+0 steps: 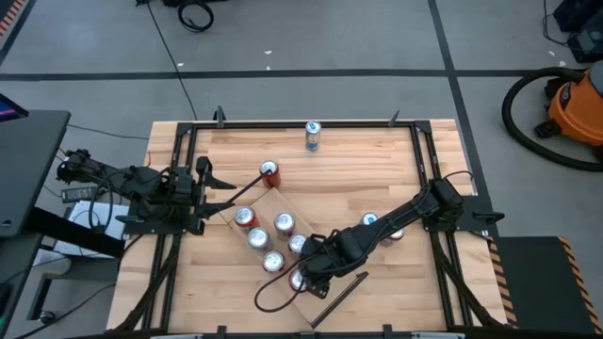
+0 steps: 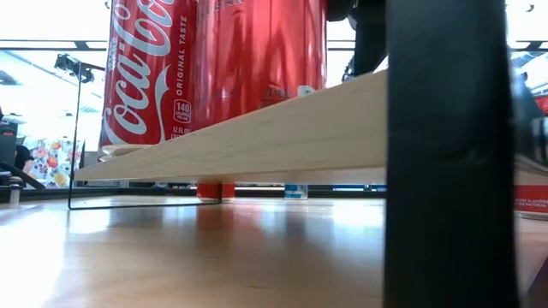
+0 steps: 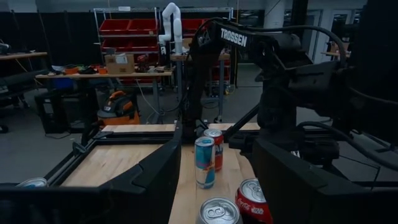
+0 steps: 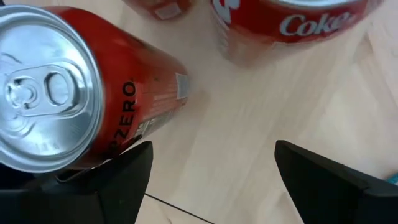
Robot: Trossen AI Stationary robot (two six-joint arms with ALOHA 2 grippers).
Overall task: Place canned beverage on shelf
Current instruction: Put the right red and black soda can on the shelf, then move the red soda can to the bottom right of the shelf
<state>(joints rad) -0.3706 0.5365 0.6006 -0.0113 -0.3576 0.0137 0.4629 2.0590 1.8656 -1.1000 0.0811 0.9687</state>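
Observation:
The shelf [image 1: 273, 202], a pale wood plank, lies slantwise across the middle of the table, and the low view shows it raised off the tabletop [image 2: 282, 128]. Several cans stand upright on it. The nearest one is a red Zero can [image 4: 56, 93]. My right gripper [image 4: 211, 168] hangs over the plank's near end [image 1: 306, 275], pointing steeply down and open. Only bare plank [image 4: 236, 124] shows between its fingers, and the Zero can stands outside one finger. My left gripper [image 1: 226, 188] waits level and open at the table's left.
A red can [image 1: 270, 172] stands on the table by the shelf's far end. A blue can [image 1: 312, 135] is near the far edge, and two more cans [image 1: 369, 221] sit beneath the right arm. Black frame rails [image 1: 426, 160] line the table. An orange vacuum [image 1: 575, 104] stands on the floor.

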